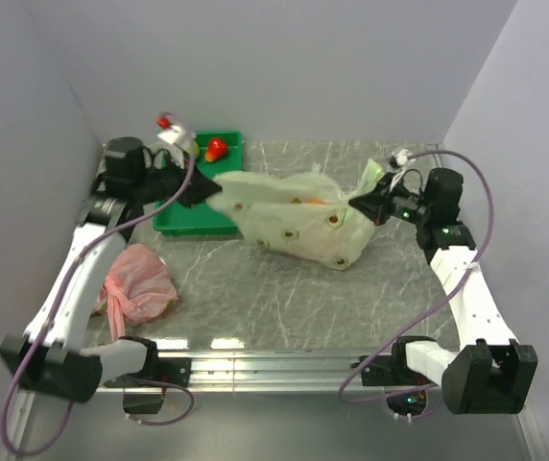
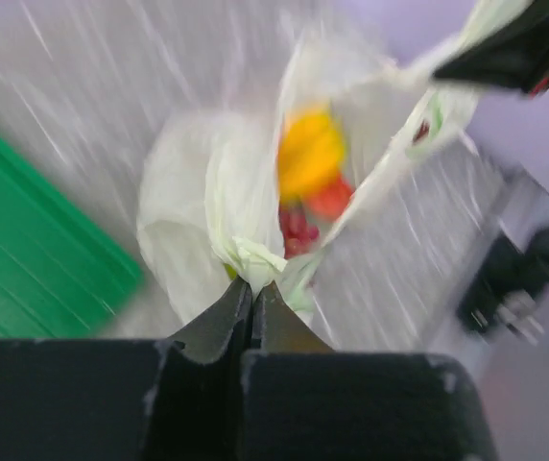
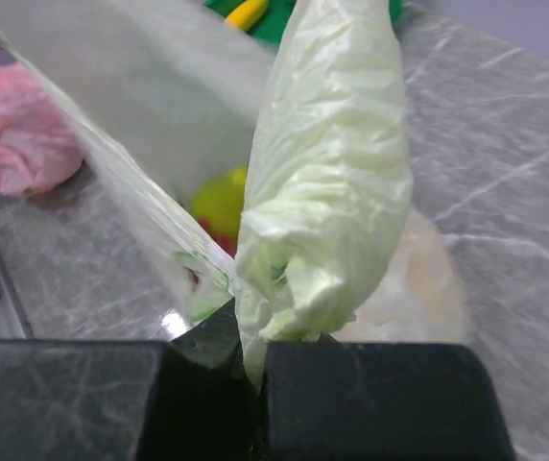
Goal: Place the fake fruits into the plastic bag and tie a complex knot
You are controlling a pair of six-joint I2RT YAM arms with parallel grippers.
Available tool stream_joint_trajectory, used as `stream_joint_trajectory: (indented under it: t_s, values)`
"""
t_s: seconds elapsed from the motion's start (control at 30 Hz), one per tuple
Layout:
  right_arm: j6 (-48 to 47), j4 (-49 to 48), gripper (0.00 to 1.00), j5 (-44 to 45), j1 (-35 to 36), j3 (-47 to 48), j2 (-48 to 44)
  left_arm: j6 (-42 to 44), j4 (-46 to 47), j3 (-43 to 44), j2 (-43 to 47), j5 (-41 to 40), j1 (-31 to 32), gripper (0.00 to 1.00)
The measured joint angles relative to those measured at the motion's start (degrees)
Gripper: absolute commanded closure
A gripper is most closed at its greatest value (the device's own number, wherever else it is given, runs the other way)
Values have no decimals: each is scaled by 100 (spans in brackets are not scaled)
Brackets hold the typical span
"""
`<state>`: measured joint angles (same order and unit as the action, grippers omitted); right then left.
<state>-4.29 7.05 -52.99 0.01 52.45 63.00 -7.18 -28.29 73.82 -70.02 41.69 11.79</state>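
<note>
The pale green plastic bag (image 1: 294, 223) with brown round marks hangs stretched between both grippers above the table. My left gripper (image 1: 207, 192) is shut on its left handle, and in the left wrist view (image 2: 251, 283) bunched plastic sits in the closed jaws. My right gripper (image 1: 359, 204) is shut on the right handle (image 3: 322, 192). Fake fruits show inside the bag: a yellow one (image 2: 308, 154) over red ones (image 2: 298, 230), and a green-yellow one (image 3: 219, 204). A small red fruit (image 1: 216, 148) lies in the green tray (image 1: 198, 219) with a yellow piece (image 3: 246, 13).
A crumpled pink plastic bag (image 1: 138, 283) lies at the left front, also seen in the right wrist view (image 3: 20, 134). The green tray stands at the back left against the wall. Grey walls close in left, back and right. A metal rail (image 1: 255, 363) runs along the near edge.
</note>
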Motion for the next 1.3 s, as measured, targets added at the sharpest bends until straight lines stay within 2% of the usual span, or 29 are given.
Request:
stream_joint_trajectory:
  t_s: [0.17, 0.27, 0.6, 0.77, 0.9, 0.93, 0.97, 1.0, 1.13, 1.2, 1.3]
  values:
    - [20, 490, 100, -356, -396, 509, 44, -348, 1342, -57, 1209, -317, 92, 100]
    - [37, 584, 100, -538, -422, 573, 31, -612, 1939, -621, 1646, -568, 105, 100]
    - [-133, 992, 100, -181, -579, 278, 46, -603, 2566, -2046, 1506, -966, 61, 97]
    - [-295, 1093, 100, -120, -595, 105, 48, -387, 2900, -2140, 1711, -1029, 55, 75]
    - [-417, 1132, 100, -31, -656, 76, 68, -249, 3233, -1864, 1746, -1141, -17, 67]
    - [-437, 1141, 100, -42, -660, 76, 72, -240, 3309, -1759, 1731, -1126, -26, 61]
    - [-461, 1150, 100, -63, -660, 76, 74, -232, 3416, -1646, 1718, -1088, -37, 33]
    - [-481, 1156, 100, -83, -658, 76, 76, -168, 3512, -1556, 1709, -1051, -37, 25]
    - [-608, 1180, 100, -164, -627, 79, 76, 61, 3652, -1311, 1705, -752, -39, 15]
    - [-717, 1231, 100, -184, -599, 79, 76, 356, 3539, -1241, 1690, -391, -59, 4]
    - [-940, 1346, 100, -192, -538, 79, 74, 737, 3161, -1043, 1574, 262, -74, 1]
